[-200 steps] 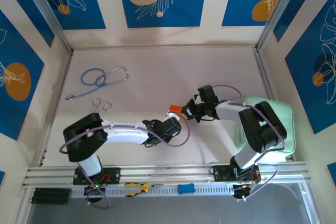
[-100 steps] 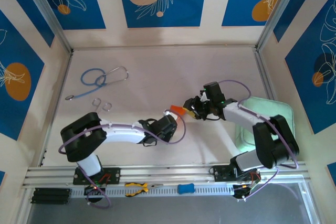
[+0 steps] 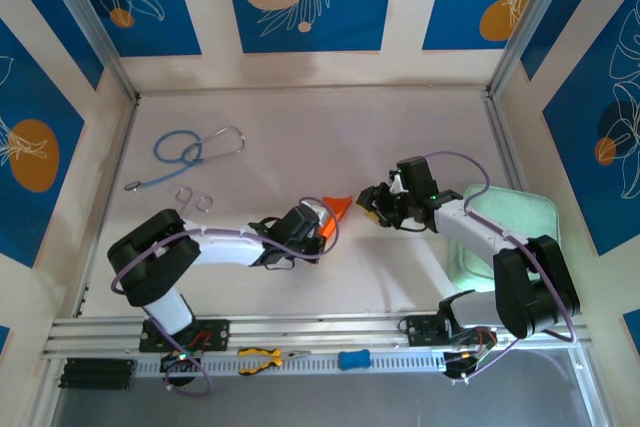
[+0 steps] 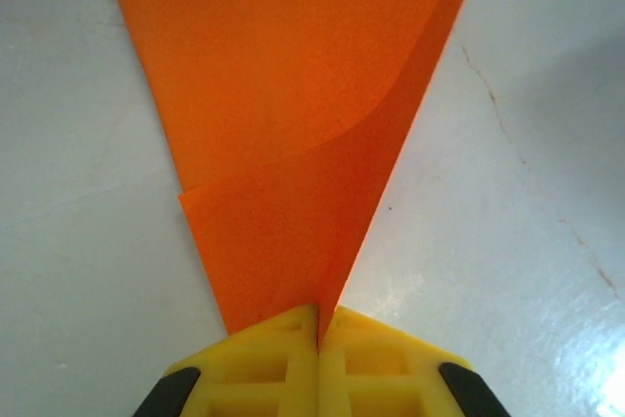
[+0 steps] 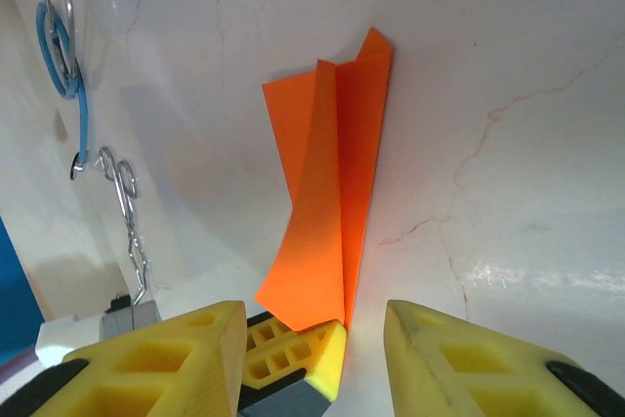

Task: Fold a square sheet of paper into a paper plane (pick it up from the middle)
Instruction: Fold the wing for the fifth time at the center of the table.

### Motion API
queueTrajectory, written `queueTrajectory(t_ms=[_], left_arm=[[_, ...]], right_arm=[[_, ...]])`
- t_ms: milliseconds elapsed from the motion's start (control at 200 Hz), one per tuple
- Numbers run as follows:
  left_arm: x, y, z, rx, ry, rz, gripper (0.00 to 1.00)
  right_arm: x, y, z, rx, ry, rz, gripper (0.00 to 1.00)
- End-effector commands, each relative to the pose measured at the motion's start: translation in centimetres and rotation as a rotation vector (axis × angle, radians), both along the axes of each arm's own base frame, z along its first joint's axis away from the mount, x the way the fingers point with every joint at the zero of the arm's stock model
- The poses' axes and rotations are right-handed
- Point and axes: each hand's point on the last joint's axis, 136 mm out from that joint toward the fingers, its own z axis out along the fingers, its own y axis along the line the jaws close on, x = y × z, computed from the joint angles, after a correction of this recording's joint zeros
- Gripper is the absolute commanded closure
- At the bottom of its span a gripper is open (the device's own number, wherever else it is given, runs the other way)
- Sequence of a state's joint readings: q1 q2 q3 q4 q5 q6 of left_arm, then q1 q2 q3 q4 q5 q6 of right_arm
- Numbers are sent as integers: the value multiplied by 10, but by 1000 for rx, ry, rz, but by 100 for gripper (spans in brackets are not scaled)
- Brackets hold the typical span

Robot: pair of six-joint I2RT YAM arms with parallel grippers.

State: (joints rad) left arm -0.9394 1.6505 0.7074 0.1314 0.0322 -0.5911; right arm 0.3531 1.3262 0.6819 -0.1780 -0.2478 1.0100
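Left gripper (image 4: 318,324): jaws clenched on the narrow end of the folded orange paper (image 3: 338,207) (layers flaring outward); paper sits over the bench (image 3: 400,137) centre, just beside the right gripper (image 5: 311,324); its jaws released.
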Motion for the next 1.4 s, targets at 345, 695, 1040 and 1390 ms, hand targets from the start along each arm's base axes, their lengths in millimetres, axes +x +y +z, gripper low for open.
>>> queueTrajectory(t_ms=[345, 695, 1040, 1390], left_arm=[[-3, -5, 5, -175, 116, -8, 86], [0, -7, 14, -201, 93, -10, 83], [1, -10, 22, -229, 75, -17, 79], [-1, -13, 15, -226, 97, -28, 87]], right_arm=[[-14, 31, -14, 53, 21, 142, 59], [-18, 47, -25, 59, 59, 195, 61], [-24, 51, -34, 52, 84, 209, 62], [-27, 50, -39, 48, 99, 210, 62]])
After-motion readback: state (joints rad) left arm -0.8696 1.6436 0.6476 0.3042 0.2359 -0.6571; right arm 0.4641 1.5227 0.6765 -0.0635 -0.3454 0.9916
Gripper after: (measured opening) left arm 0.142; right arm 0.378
